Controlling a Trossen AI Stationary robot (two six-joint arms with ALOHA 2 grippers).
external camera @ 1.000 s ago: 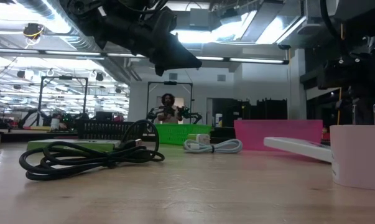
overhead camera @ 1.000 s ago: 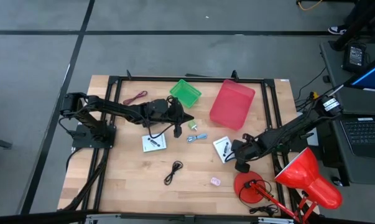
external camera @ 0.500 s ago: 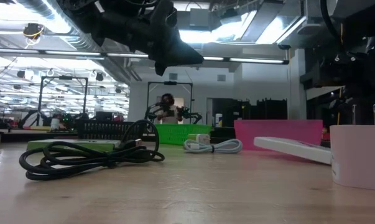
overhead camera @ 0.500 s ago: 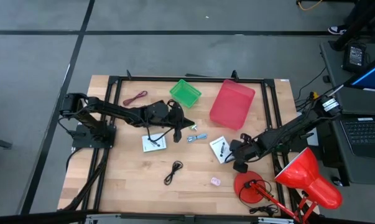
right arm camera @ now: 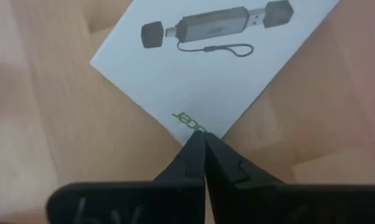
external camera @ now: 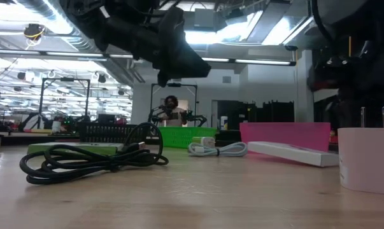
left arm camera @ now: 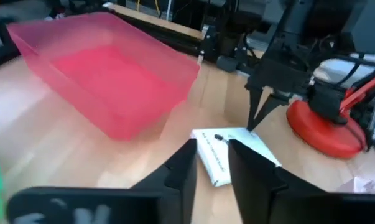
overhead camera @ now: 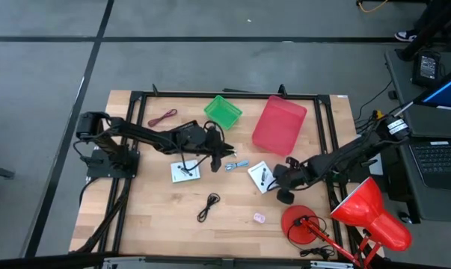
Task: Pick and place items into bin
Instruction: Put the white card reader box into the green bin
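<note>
A white card with a black mark (overhead camera: 260, 176) lies flat on the table and also shows in the right wrist view (right arm camera: 218, 56). My right gripper (overhead camera: 280, 180) is shut at its right corner. A second white card (overhead camera: 184, 172) lies under my left arm. My left gripper (overhead camera: 226, 158) hovers open by a narrow gap (left arm camera: 211, 144) next to the blue-grey piece (overhead camera: 240, 164); the green piece is partly hidden from above. A black cable (overhead camera: 208, 206), a red cable (overhead camera: 163, 117) and a pink piece (overhead camera: 259, 217) lie loose on the table. My right gripper's shut fingertips (right arm camera: 198, 144) meet the card's corner next to the green lettering (right arm camera: 188, 119). They come from the table's right, slanting down. The tips hide the corner itself, so I cannot tell whether they pinch it or only push it. The card lies flat on the table.
A green bin (overhead camera: 223, 110) and a larger pink-red bin (overhead camera: 279, 124) stand at the far side. A red desk lamp (overhead camera: 363, 217) with its round base (overhead camera: 298, 224) stands at the near right. A black frame (overhead camera: 135, 101) runs round the table.
My right gripper has gone toward the table's left, and the white card has slid left ahead of it, turning a little. My left gripper has gone toward the near edge and come over the spot where the green piece lies.
</note>
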